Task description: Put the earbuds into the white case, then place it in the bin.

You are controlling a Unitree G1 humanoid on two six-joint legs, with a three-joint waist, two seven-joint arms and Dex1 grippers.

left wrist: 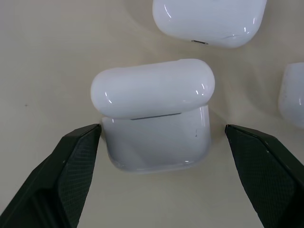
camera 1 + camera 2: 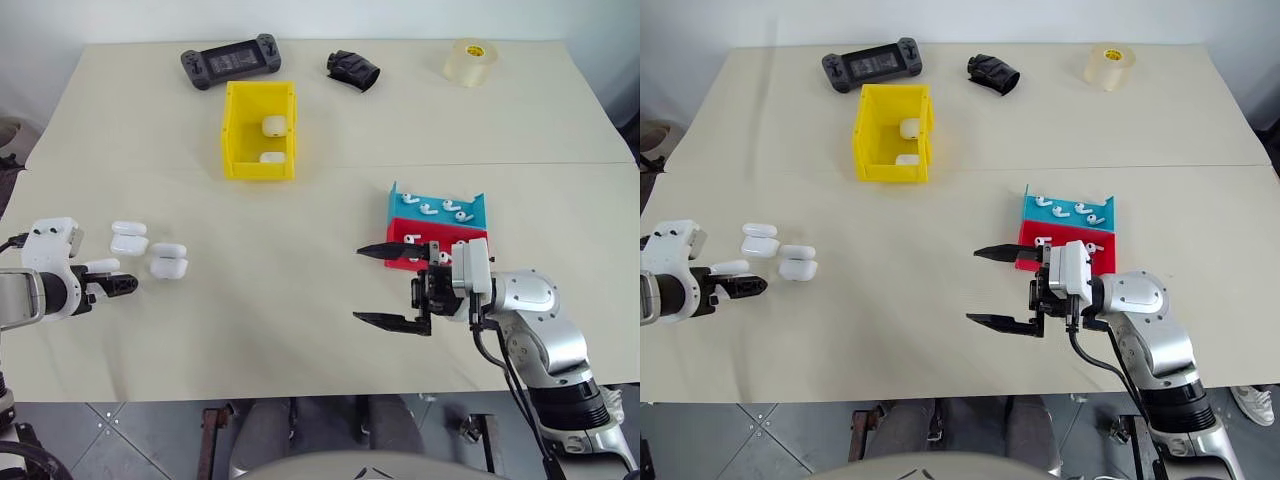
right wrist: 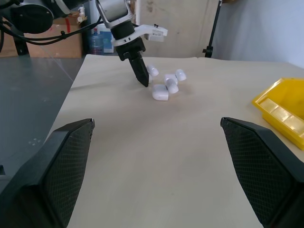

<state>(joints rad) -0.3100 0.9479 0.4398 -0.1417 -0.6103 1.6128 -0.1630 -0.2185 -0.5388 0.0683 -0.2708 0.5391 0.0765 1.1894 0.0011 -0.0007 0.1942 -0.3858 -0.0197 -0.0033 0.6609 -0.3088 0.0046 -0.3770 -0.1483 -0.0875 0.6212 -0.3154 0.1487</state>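
The left hand (image 2: 118, 283) is spread wide over one white case (image 1: 154, 114), with bare desk (image 2: 270, 300) showing on each side between case and fingers (image 1: 57, 180); more cases (image 2: 129, 238) lie close beyond it, crowding that side; the wide middle of the desk between the two hands is bare; the right hand (image 2: 390, 285), open, hangs over that bare stretch, with the red tray (image 2: 412, 232) and teal tray (image 2: 437, 207) just behind it; the bin (image 2: 259, 130) stands farther back, its tall walls barring any sideways entry, so its open top is the way in; two cases already take up part of its floor.
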